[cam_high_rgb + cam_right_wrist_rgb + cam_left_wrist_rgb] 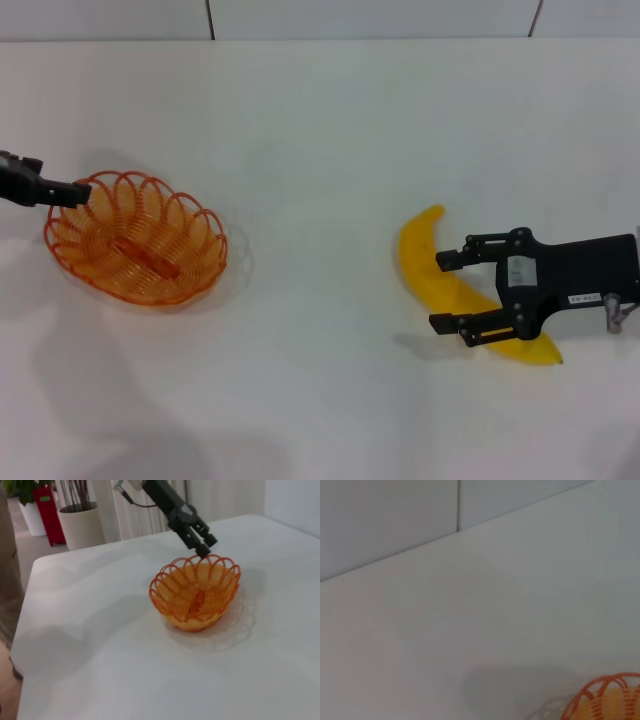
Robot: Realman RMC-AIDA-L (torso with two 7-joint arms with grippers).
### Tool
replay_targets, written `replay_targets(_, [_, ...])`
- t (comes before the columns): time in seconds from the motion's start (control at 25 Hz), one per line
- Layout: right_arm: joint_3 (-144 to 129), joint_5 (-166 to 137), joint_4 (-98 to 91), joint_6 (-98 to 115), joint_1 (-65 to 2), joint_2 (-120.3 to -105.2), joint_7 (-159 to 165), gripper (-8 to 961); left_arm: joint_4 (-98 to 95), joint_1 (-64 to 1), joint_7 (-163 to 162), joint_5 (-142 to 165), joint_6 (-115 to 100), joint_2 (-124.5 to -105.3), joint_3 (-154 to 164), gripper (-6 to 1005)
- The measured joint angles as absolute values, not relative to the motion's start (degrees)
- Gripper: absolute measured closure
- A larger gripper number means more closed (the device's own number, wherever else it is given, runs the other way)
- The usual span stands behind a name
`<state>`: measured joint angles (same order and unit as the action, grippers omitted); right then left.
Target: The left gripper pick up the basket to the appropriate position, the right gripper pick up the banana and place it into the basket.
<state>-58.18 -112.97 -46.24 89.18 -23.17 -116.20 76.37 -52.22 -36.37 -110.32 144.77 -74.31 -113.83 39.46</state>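
Right claw (448,292): wide open, fingers above the banana (440,285) on the bench (320,150).
Left claw (78,190): open at the basket (136,238) rim.

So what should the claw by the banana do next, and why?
Probably move down. The right gripper is open, its two fingers above the banana, which lies flat on the table. Shutting now would close on air. The left gripper is already at the rim of the basket, which has nothing in it.
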Motion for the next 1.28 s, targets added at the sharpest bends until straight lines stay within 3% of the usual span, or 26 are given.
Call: replay_targets(1.28, [-58.2, -113.8, -45.5, 89.2, -24.1, -116.37, 76.7, 150, -44.3, -37.5, -106.0, 144.5, -66.9, -115.45, 39.5, 211])
